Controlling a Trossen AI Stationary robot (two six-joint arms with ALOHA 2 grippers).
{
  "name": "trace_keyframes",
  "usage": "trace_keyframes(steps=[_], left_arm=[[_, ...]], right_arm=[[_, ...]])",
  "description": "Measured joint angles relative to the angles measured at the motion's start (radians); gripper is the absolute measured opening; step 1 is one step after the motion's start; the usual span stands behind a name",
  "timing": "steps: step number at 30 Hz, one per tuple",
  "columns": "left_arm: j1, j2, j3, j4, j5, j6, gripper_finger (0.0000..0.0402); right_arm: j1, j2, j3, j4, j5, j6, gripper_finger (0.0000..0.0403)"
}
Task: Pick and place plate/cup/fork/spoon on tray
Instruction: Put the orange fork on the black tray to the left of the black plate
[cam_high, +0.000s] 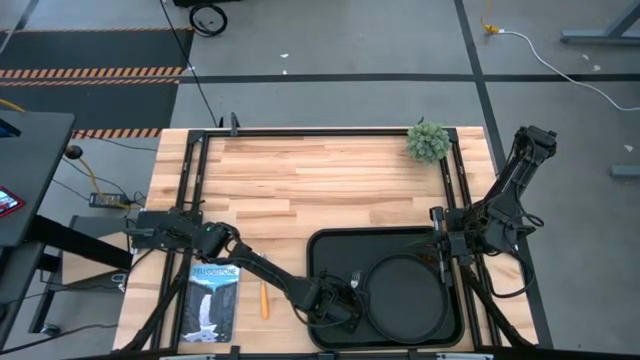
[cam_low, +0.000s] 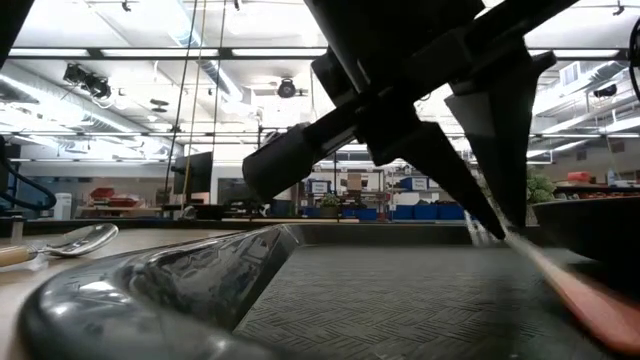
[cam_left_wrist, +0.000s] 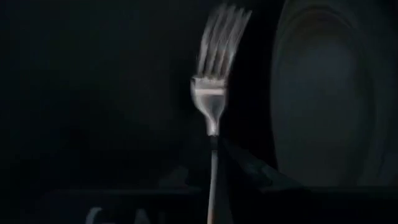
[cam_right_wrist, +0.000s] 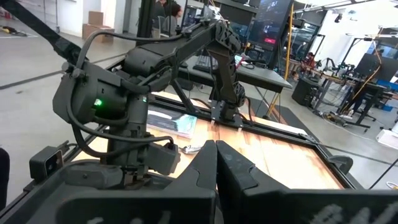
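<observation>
Fork (cam_left_wrist: 212, 106) clamped by the handle in the left gripper (cam_high: 341, 300), tines out over the black tray (cam_high: 330, 250), just beside the round plate (cam_high: 405, 295) already on that tray. Spoon (cam_high: 264, 299) on the wooden table (cam_high: 320, 175) between tray and booklet (cam_high: 212, 302). Right gripper (cam_high: 438, 243) parked at the tray's right rim, fingers pressed together, empty. Small green plant (cam_high: 428, 141) at the far edge.
</observation>
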Motion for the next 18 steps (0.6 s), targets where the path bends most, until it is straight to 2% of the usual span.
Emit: trace_keyframes(steps=[9,12,18], left_arm=[[0.001,0.000,0.000,-0.001,0.005,0.005,0.0072],[0.002,-0.007,0.000,-0.007,0.016,0.058,0.0081],[0.010,-0.013,0.000,0.010,0.197,0.229,0.0080]], right_arm=[[0.000,0.000,0.000,0.000,0.000,0.003,0.0005],[0.000,0.000,0.000,0.000,0.000,0.003,0.0005],[0.000,0.000,0.000,0.000,0.000,0.003,0.0005]])
